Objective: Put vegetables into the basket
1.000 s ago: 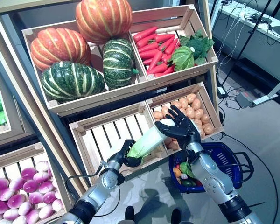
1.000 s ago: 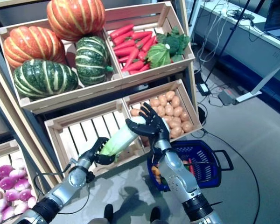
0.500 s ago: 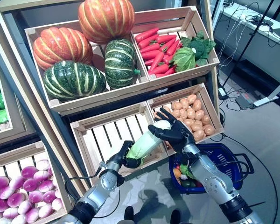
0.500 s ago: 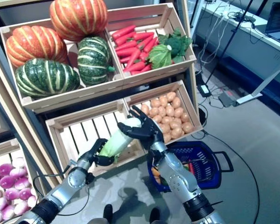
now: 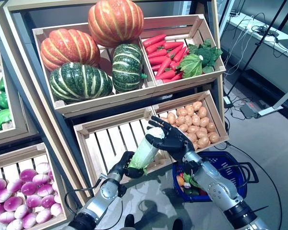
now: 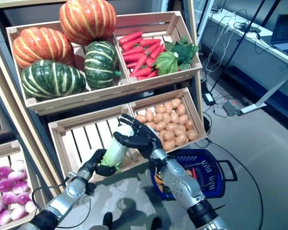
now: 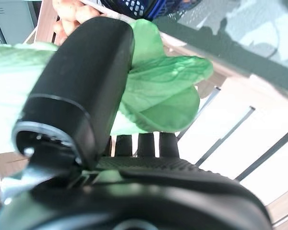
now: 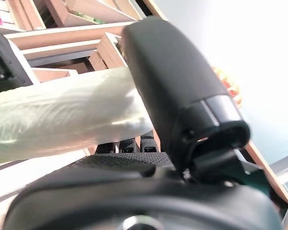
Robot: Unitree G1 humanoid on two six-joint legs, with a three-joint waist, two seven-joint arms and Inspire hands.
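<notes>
Both hands have drawn lower and leftward with the cabbage, the right hand still spread over its pale top end. Left hand curls round the leafy green base below. Cabbage slants between them, before the empty slatted crate. Blue basket sits just beyond the right forearm, already holding vegetables.

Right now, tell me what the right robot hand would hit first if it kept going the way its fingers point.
Most likely the pale green napa cabbage that the right robot hand is still spread over; past it the empty slatted wooden crate, though depth is hard to judge.
</notes>
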